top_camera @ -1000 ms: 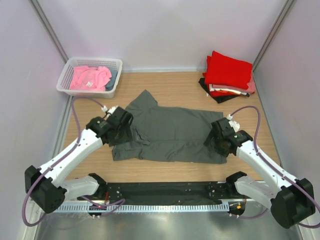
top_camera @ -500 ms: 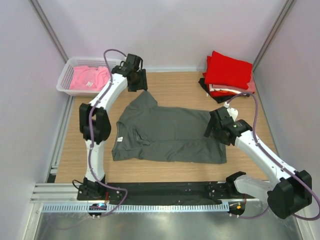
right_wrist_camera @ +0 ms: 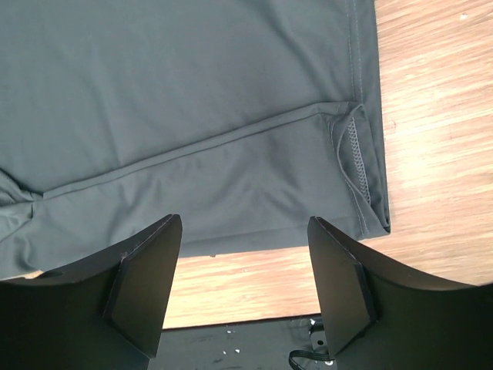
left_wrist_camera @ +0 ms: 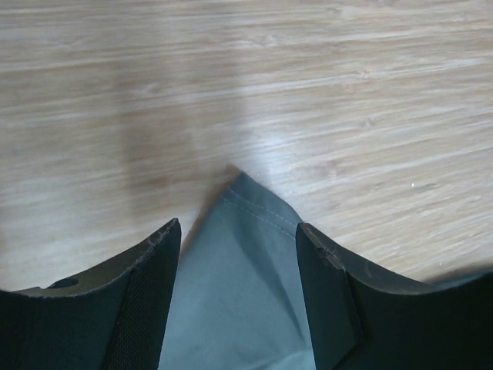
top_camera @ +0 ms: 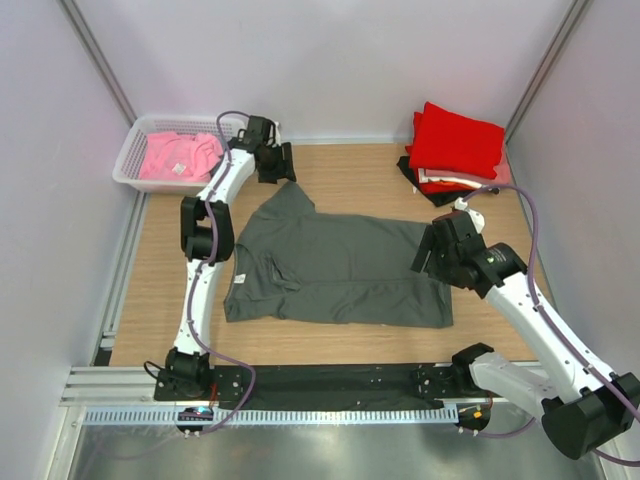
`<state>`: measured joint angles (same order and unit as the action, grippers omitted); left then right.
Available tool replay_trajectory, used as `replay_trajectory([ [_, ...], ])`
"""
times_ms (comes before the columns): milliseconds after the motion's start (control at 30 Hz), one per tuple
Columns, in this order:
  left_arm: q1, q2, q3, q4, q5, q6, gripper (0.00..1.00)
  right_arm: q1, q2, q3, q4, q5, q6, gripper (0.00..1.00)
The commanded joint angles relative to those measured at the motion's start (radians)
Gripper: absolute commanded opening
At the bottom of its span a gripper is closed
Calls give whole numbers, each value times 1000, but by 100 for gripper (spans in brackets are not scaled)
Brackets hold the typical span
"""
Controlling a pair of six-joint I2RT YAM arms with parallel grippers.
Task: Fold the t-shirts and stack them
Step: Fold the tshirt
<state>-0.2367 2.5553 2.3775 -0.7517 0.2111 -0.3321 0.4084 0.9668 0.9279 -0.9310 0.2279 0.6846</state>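
A dark grey t-shirt (top_camera: 340,265) lies spread on the wooden table, its lower edge folded up, with a small white neck label (top_camera: 238,281) at its left. My left gripper (top_camera: 278,168) reaches to the far sleeve tip; in the left wrist view it (left_wrist_camera: 239,231) stands open with the sleeve's grey cloth (left_wrist_camera: 246,285) lying between the fingers. My right gripper (top_camera: 432,255) hovers open over the shirt's right hem; in the right wrist view the folded hem corner (right_wrist_camera: 358,154) lies to the right of the right fingertip. Folded red t-shirts (top_camera: 455,140) sit stacked on a black one (top_camera: 415,178) at the far right.
A white latticed basket (top_camera: 190,121) at the far left holds a pink shirt (top_camera: 180,155). Grey walls close in the table on three sides. The black base rail (top_camera: 330,380) runs along the near edge.
The left arm swung from the shirt's near-left side up to the far sleeve tip and its jaws widened. The right gripper lifted slightly at the shirt's right edge.
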Motion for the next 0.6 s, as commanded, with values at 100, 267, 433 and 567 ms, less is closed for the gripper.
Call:
replay_trajectory([
  [100, 7, 57, 51, 72, 62, 19, 62, 0, 3, 38, -29, -18, -30, 73],
  [267, 5, 86, 46, 83, 105, -18, 44, 0, -8, 5, -25, -18, -31, 73],
  [433, 4, 59, 31, 87, 137, -28, 8, 0, -16, -30, -5, -19, -31, 73],
  [567, 4, -27, -10, 87, 128, -25, 0, -2, -10, -41, 26, -9, -33, 73],
])
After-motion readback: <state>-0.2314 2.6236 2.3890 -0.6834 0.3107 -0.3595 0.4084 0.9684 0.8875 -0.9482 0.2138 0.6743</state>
